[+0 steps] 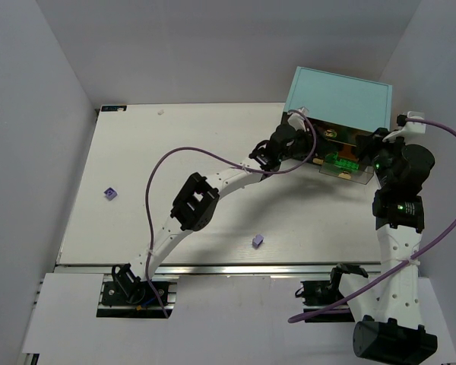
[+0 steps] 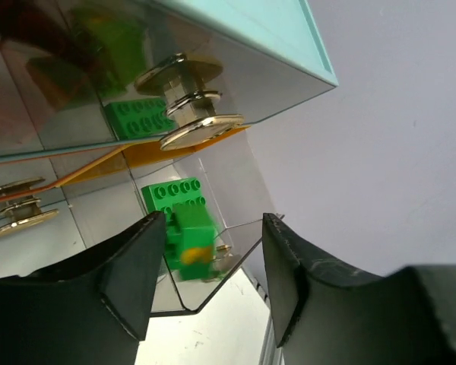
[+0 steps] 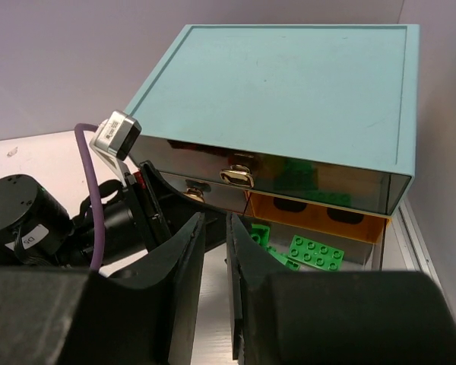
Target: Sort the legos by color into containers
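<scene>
The teal cabinet (image 1: pixel 338 95) stands at the table's back right. Its lower clear drawer (image 1: pixel 342 166) is pulled out and holds green bricks (image 3: pixel 315 252). My left gripper (image 1: pixel 307 146) is open right in front of that drawer. In the left wrist view a blurred green brick (image 2: pixel 191 237) is loose between the open fingers (image 2: pixel 129 281), over the drawer, beside a green plate (image 2: pixel 175 194). My right gripper (image 3: pixel 215 220) is nearly shut and empty, hovering in front of the cabinet (image 3: pixel 289 84). Two lavender bricks (image 1: pixel 110 193) (image 1: pixel 258 241) lie on the table.
Gold-tan drawer handles (image 2: pixel 194 125) stick out of the closed drawers above and beside the open one. An orange divider (image 3: pixel 319 213) shows behind the open drawer. White walls enclose the table on the left, back and right. The arms' purple cables (image 1: pixel 197 156) hang over the table.
</scene>
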### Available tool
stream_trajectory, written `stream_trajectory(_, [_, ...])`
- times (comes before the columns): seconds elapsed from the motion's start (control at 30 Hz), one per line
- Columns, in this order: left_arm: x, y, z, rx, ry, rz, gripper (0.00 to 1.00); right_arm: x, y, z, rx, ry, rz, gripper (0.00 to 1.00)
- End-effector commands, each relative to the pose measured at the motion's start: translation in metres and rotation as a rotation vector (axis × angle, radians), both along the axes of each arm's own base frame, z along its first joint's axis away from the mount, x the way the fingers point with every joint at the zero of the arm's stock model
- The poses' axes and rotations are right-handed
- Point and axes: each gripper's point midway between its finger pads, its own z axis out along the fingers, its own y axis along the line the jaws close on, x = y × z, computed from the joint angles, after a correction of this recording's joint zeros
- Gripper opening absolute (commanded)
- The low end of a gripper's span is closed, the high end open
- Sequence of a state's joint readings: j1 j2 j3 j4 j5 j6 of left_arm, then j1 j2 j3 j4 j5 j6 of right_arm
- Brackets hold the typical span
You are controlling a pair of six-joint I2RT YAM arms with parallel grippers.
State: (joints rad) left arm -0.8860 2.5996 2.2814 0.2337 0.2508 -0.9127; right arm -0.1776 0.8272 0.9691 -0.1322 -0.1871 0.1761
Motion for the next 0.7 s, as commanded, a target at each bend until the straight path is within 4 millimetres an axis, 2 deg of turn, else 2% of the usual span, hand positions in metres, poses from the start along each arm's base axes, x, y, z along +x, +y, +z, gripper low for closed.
stream_trajectory(0.0, [-0.006,0.005,0.033,0.008,-0.027,0.007,0.66,-0.002,0.002,0.01,-0.003,-0.036,0.01,0.23])
stream_trajectory(0.13, [-0.005,0.007,0.056,-0.033,-0.058,0.02,0.66,-0.003,0.007,0.008,-0.025,-0.035,0.048,0.24])
stream_trajectory(0.33, [-0.008,0.019,0.1,-0.051,-0.133,0.046,0.61,-0.013,0.039,0.008,-0.162,-0.061,0.279,0.29])
stream_trajectory(0.37, [-0.01,0.026,0.122,-0.06,-0.175,0.057,0.61,-0.018,0.048,0.01,-0.208,-0.086,0.345,0.29])
stream_trajectory(0.4, [-0.011,0.03,0.12,-0.043,-0.183,0.064,0.6,-0.02,0.053,0.008,-0.248,-0.1,0.378,0.29])
stream_trajectory(0.47, [-0.013,0.041,0.133,-0.025,-0.223,0.091,0.54,-0.026,0.063,0.008,-0.294,-0.127,0.456,0.27])
stream_trajectory(0.5, [-0.019,0.053,0.149,-0.027,-0.239,0.103,0.52,-0.028,0.066,0.007,-0.308,-0.135,0.481,0.22])
stream_trajectory(0.53, [-0.02,0.06,0.156,-0.01,-0.275,0.121,0.45,-0.032,0.072,0.006,-0.341,-0.151,0.529,0.19])
stream_trajectory(0.57, [-0.022,0.068,0.162,0.006,-0.297,0.136,0.43,-0.033,0.074,0.005,-0.355,-0.155,0.553,0.16])
stream_trajectory(0.6, [-0.025,0.086,0.173,0.024,-0.311,0.16,0.41,-0.037,0.08,0.001,-0.365,-0.155,0.595,0.1])
stream_trajectory(0.67, [-0.024,0.11,0.18,0.065,-0.349,0.217,0.32,-0.046,0.093,-0.002,-0.44,-0.189,0.721,0.05])
